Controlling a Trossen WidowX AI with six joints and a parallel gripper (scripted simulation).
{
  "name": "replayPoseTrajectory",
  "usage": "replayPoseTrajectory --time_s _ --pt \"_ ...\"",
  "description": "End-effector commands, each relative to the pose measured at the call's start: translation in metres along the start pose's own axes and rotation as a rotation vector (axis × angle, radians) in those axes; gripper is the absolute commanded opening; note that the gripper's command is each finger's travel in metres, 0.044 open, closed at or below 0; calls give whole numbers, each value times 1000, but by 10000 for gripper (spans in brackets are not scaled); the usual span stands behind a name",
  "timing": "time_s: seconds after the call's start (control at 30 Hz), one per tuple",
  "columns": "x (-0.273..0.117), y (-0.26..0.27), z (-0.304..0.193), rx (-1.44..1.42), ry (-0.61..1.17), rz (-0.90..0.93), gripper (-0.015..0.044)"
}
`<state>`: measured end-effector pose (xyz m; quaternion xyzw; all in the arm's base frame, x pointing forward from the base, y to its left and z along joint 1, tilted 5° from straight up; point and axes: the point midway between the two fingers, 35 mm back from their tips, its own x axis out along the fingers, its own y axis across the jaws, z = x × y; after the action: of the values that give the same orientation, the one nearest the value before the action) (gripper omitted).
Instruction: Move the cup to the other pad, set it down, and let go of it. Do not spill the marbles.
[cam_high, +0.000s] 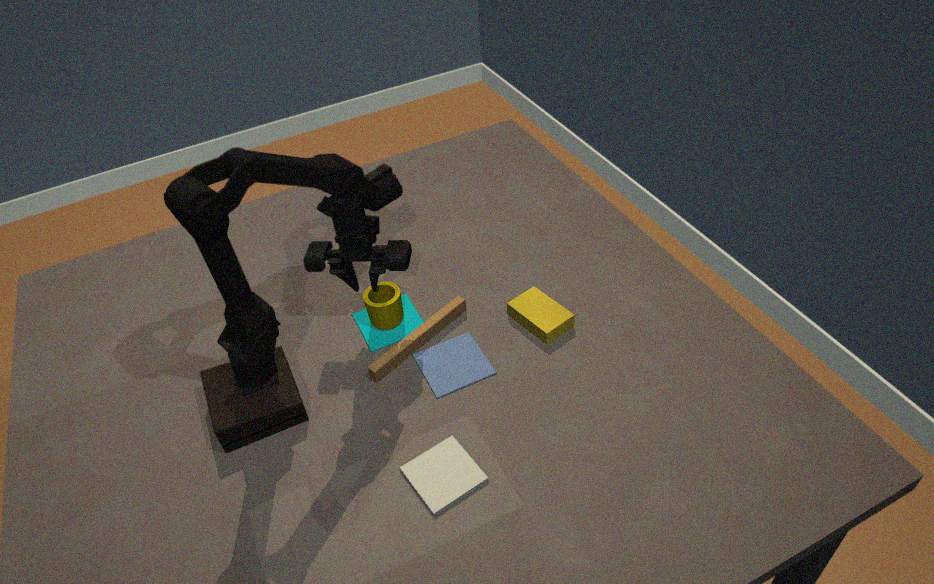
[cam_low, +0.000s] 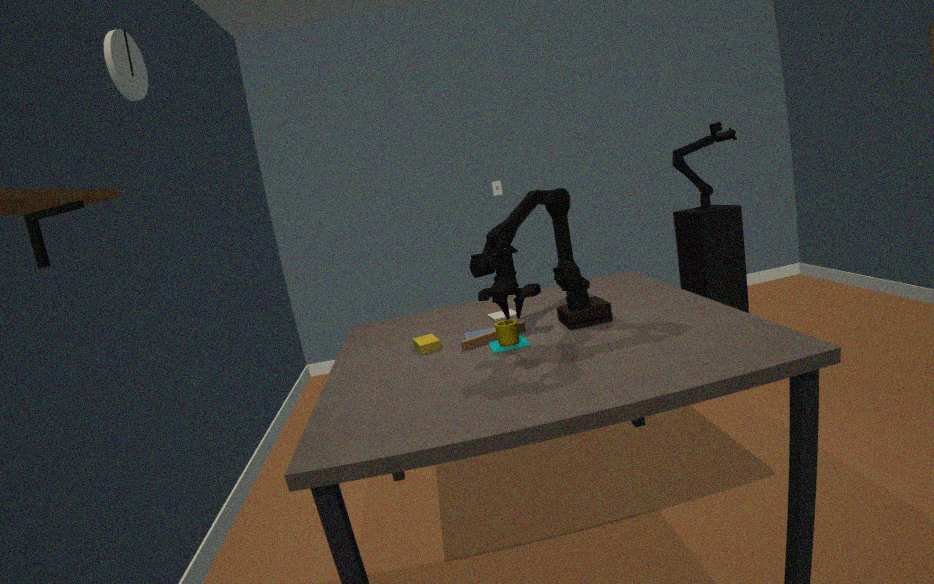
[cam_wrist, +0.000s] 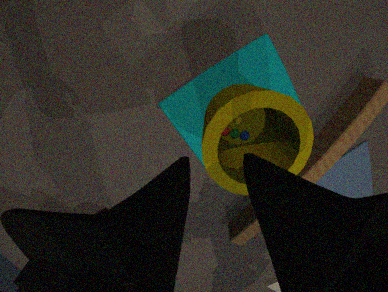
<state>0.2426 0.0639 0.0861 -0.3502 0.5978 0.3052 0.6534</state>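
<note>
The yellow cup (cam_high: 384, 315) (cam_low: 507, 335) stands upright on the cyan pad (cam_high: 372, 339) (cam_wrist: 200, 95). Several small marbles (cam_wrist: 235, 133) lie at its bottom, red, green and blue among them. My gripper (cam_high: 365, 289) (cam_low: 513, 317) (cam_wrist: 216, 162) is partly open and empty, fingers pointing down, just above the cup's rim. In the wrist view one fingertip overlaps the cup's opening and the other is outside the rim; contact cannot be told. The blue pad (cam_high: 455, 365) (cam_wrist: 350, 175) lies bare beyond the wooden bar.
The wooden bar (cam_high: 420, 337) (cam_low: 475, 340) (cam_wrist: 350, 132) lies between the two pads. A yellow block (cam_high: 540, 314) (cam_low: 427, 343) lies past the blue pad. A flat white tile (cam_high: 444, 475) (cam_low: 500, 315) lies farther off. A second arm stands on a black pedestal (cam_low: 710, 254) away from the table.
</note>
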Motion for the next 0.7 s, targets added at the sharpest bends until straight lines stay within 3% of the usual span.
replayPoseTrajectory --time_s 0.0,0.1,0.47,0.67 --pt "-6 0 0 5 -2 -7 147" --pt "-10 1 0 5 -1 -7 147" --pt "-9 1 0 1 0 -1 435" --pt "-28 0 1 2 -1 -3 440"
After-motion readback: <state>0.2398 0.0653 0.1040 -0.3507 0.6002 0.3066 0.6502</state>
